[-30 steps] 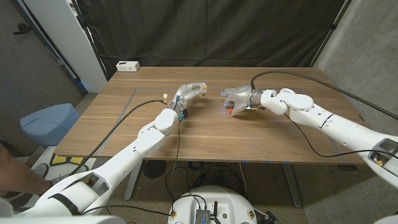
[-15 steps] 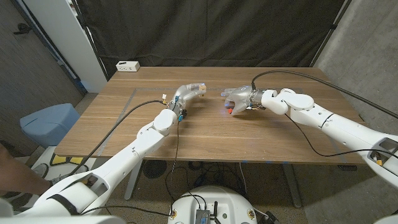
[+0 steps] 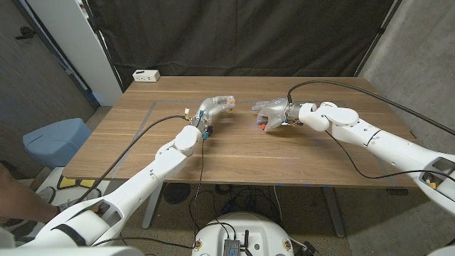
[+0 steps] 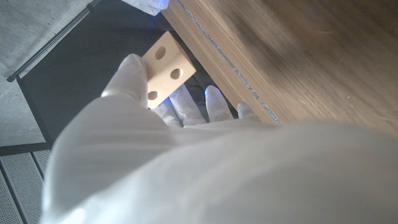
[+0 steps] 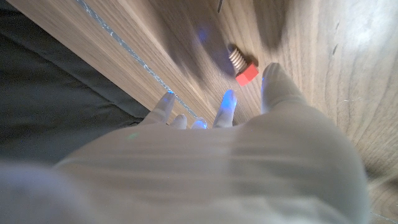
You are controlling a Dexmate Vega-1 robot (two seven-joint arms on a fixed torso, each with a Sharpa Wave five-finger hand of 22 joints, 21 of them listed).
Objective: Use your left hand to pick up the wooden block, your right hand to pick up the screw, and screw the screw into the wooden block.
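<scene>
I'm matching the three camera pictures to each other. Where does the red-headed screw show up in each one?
Head view: the screw lies on the table just under the right hand, near the picture's middle.
Left wrist view: I can't find the screw; the left hand holds the wooden block.
Right wrist view: the screw lies on the wood just beyond the fingertips.
Shared landmark: the table's far edge, against the black curtain.

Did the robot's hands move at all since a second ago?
Hardly at all. The left hand still holds the wooden block, and the right hand still hovers over the red-headed screw lying on the table, not yet grasped.
</scene>
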